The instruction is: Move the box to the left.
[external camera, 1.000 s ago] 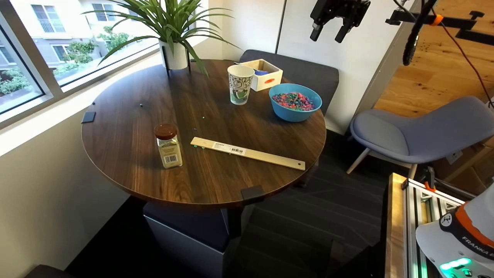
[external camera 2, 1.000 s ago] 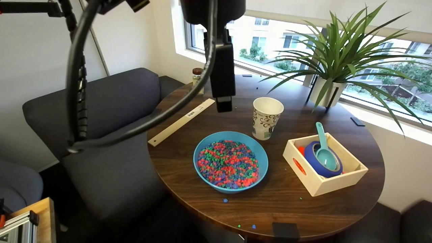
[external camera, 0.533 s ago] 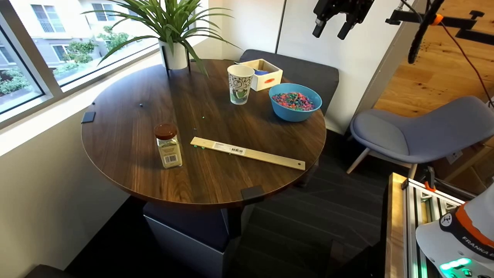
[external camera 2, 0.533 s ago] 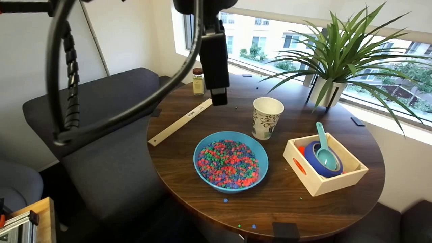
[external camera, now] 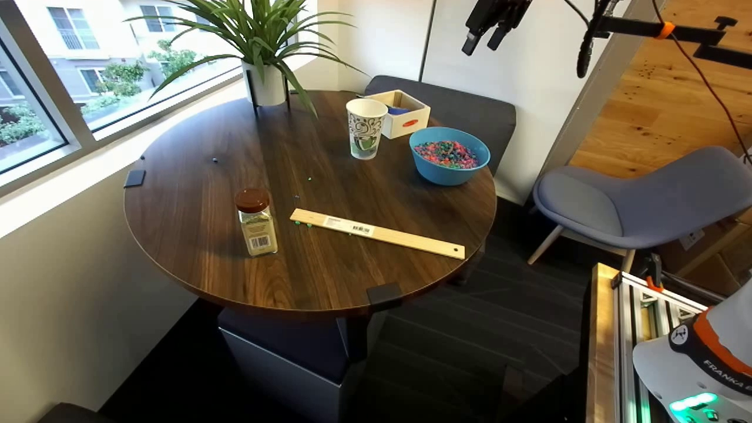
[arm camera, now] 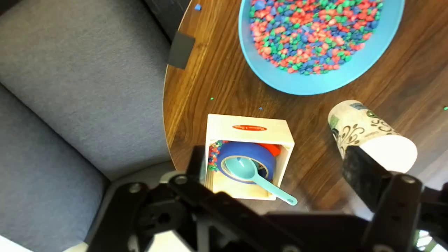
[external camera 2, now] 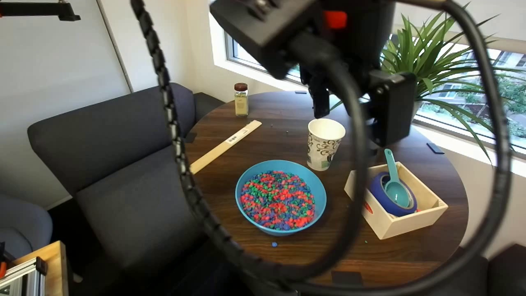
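The box is a pale wooden open-top box (external camera: 405, 123) with a red oval mark. It also shows in an exterior view (external camera 2: 411, 226) and in the wrist view (arm camera: 224, 126). It holds a blue tape roll (arm camera: 224, 154) and a teal scoop (arm camera: 273, 189) whose handle sticks out past the rim. My gripper (external camera: 481, 46) is high above the table, apart from everything. In an exterior view the gripper (external camera 2: 352, 123) is partly hidden by its cable. In the wrist view the gripper (arm camera: 280, 164) has its fingers wide apart with nothing between them, and the box shows below, nearer one finger.
A patterned paper cup (external camera: 365, 141) stands beside the box. A blue bowl (external camera: 446, 174) of coloured bits sits near the rim of the round table (external camera: 194, 223). A wooden strip (external camera: 405, 239), a spice jar (external camera: 257, 229) and a potted plant (external camera: 273, 85) also stand around.
My gripper has turned and moved across toward the side of the table with the box, staying high. Its cable has swung across the view. The box has not moved.
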Motion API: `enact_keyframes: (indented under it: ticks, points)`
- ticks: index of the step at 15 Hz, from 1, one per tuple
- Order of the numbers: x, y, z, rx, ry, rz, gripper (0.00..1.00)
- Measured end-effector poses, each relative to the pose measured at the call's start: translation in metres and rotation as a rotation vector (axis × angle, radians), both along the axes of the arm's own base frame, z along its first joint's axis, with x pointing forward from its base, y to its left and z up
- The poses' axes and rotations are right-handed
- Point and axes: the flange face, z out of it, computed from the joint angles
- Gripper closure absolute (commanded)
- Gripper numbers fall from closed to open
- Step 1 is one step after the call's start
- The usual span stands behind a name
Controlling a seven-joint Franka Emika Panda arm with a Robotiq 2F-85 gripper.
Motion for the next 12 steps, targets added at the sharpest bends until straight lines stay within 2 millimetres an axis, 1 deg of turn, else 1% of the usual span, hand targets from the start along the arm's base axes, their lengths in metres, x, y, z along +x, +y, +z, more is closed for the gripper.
enact_keyframes:
  ticks: [2,3,5,6,8,10,11,12]
  points:
    - [0.025,-0.014,-0.015,-0.027,0.028,0.099,0.00]
    - [0.038,-0.019,-0.023,-0.037,0.040,0.120,0.00]
    - [0.060,-0.027,-0.035,-0.048,0.050,0.122,0.00]
    - [0.067,-0.028,-0.038,-0.051,0.052,0.121,0.00]
    - [0.072,-0.030,-0.037,-0.054,0.050,0.121,0.00]
    - [0.072,-0.030,-0.037,-0.056,0.052,0.116,0.00]
    - [0.073,-0.032,-0.043,-0.050,0.069,0.108,0.00]
    - [0.075,-0.034,-0.053,-0.041,0.093,0.103,0.00]
